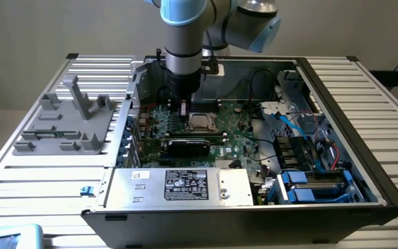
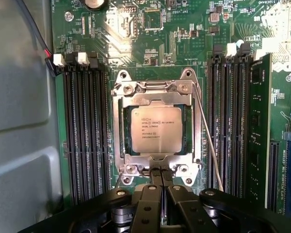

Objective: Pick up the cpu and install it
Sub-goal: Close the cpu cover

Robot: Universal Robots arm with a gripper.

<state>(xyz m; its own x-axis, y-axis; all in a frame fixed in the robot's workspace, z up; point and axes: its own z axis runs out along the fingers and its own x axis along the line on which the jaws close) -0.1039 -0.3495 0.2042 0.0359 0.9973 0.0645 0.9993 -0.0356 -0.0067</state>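
One robot arm (image 1: pixel 184 46) logged, standing nearly upright over the open computer case (image 1: pixel 219 228). Gripper (image 1: pixel 184 110) found low inside the case, just above the motherboard (image 1: pixel 240 140), beside the CPU socket on the exterior view's left.

Wrist view:
- Found the cpu (image 2: pixel 156 128) lying flat and square inside the socket frame (image 2: pixel 117 126), silver-beige lid up, lines of print on it too small to read.
- Fingers (image 2: pixel 148 204) pressed against each other with only a hairline seam between, clamping nothing. Tips over the edge of the socket frame, clear of the cpu lid. Contact with the frame: cannot tell.
- Thin metal retention lever (image 2: pixel 208 145) running alongside the frame. Latched or free: cannot tell.
- Banks of black memory slots (image 2: pixel 85 131) on either side of the socket, with one green memory module (image 2: pixel 259 126) standing in a slot past one bank.

Exterior view:
- Black expansion card (image 1: pixel 195 145) lying across the board just in front of the socket.
- Silver power supply (image 1: pixel 185 185) with a black label along the near wall of the case.
- Blue cables (image 1: pixel 289 124) and blue drive brackets (image 1: pixel 310 187) toward the exterior view's right.
- Grey fixture (image 1: pixel 68 122) resting on the slatted table (image 1: pixel 40 176) on the exterior view's left, well apart from the gripper.
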